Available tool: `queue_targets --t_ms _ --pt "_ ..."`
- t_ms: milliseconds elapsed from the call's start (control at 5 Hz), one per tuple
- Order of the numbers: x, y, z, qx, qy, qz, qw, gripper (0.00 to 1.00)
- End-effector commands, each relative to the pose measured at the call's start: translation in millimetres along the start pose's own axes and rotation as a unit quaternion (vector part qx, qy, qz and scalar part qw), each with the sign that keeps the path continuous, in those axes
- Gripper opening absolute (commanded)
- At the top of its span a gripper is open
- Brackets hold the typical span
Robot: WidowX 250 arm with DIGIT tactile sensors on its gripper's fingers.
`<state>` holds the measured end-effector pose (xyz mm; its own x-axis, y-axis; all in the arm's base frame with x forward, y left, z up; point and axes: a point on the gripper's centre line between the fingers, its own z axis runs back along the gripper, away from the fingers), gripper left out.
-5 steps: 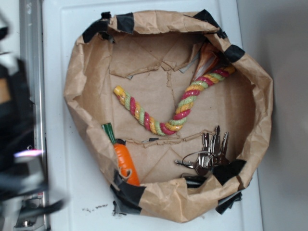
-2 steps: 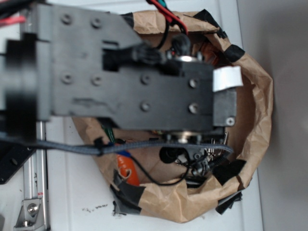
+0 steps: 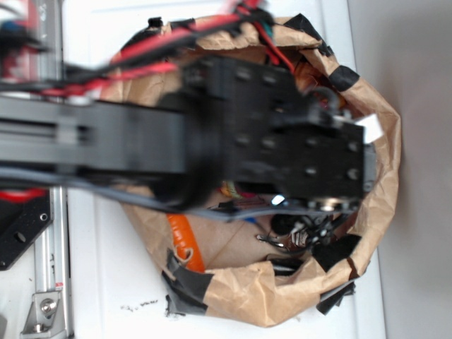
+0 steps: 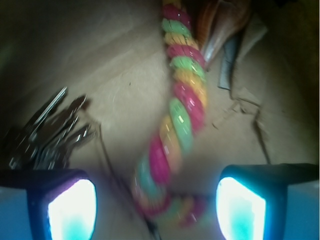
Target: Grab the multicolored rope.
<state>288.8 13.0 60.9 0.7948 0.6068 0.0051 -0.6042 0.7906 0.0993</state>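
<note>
The multicolored rope [image 4: 180,110], twisted red, yellow and light green, lies on the brown paper floor and runs from the top of the wrist view down to a bend between my fingers. My gripper [image 4: 156,207] is open, its two glowing fingertips [image 4: 72,210] wide apart on either side of the rope's bend, above it. In the exterior view the black arm [image 3: 268,148] covers nearly all of the rope; only a sliver of it [image 3: 229,189] shows under the arm. The gripper itself is hidden there.
A brown paper bag [image 3: 381,141] with black tape forms a bowl on the white surface. A bunch of keys [image 4: 45,135] lies left of the rope in the wrist view. An orange carrot toy [image 3: 182,240] lies at the bag's lower left wall.
The arm swung in from the left over the bag, then moved further right and down; it now covers the rope that was in plain view a second ago.
</note>
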Motion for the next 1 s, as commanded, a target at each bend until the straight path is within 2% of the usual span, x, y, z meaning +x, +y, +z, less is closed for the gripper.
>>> queue_targets --t_ms 0,200,400,600,800 --pt "27.0 22.9 -24.6 -0.038 0.020 0.024 0.999 0.00" --pt "23.5 23.9 -25.0 -0.033 0.023 0.007 0.999 0.00" --pt "23.8 26.5 -7.9 -0.042 0.012 -0.052 0.998 0.00" --pt "17.0 32.4 41.9 -0.062 -0.036 -0.131 0.989 0.00" --pt "5.8 51.5 90.0 -0.088 -0.061 -0.207 0.972 0.00"
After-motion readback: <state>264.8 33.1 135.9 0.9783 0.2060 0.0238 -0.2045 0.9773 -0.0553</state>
